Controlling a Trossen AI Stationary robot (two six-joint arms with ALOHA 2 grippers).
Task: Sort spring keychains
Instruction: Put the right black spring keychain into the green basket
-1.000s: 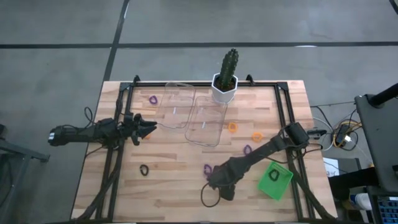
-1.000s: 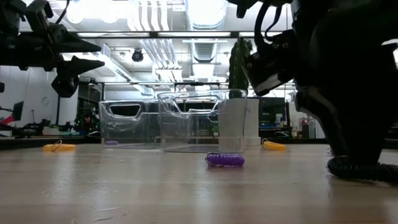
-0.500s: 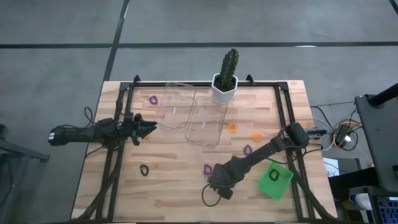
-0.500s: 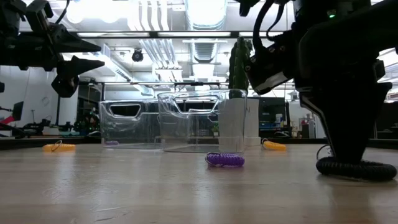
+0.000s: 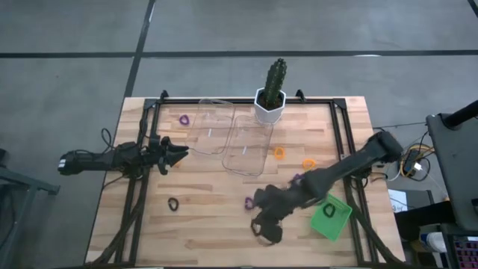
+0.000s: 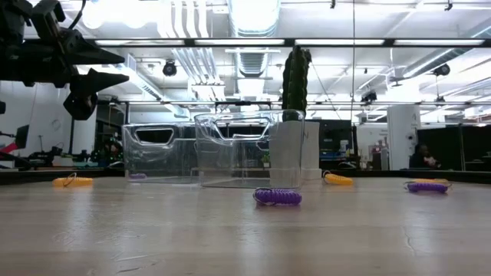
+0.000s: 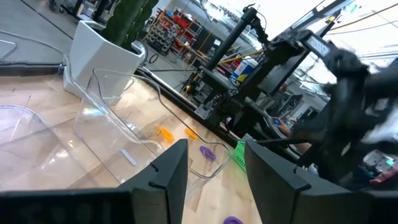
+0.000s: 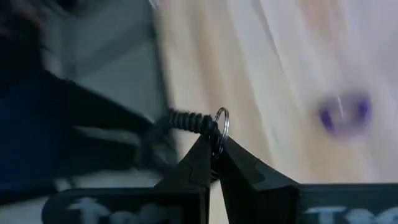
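Note:
My right gripper (image 5: pixel 263 219) is over the table's near middle, shut on a black spring keychain (image 8: pixel 189 121). Other spring keychains lie flat on the wood: purple ones (image 5: pixel 248 202) (image 5: pixel 296 179) (image 5: pixel 183 119), orange ones (image 5: pixel 278 152) (image 5: pixel 308 163) and a black one (image 5: pixel 173 203). One more black keychain lies in the green bin (image 5: pixel 329 215). My left gripper (image 5: pixel 178 155) hovers open at the table's left, level, pointing toward the clear containers (image 5: pixel 246 143). My right gripper pinches the black keychain between its two fingertips (image 8: pixel 202 158), at the end where the metal ring (image 8: pixel 221 127) joins the coil. The fingers slant down from the table's right side. The coil trails off beside them, lifted clear of the table.
Two clear plastic containers (image 6: pixel 157 153) (image 6: pixel 245 149) stand at the far middle, next to a cactus in a white pot (image 5: pixel 269 104). The green bin sits near the right front. A black frame (image 5: pixel 340 127) runs along the table's sides.
My right gripper has taken hold of the black keychain on the table near the front edge, then risen steeply and tipped from pointing down to a slant. It has left the low view. The keychain has come up off the wood with it.

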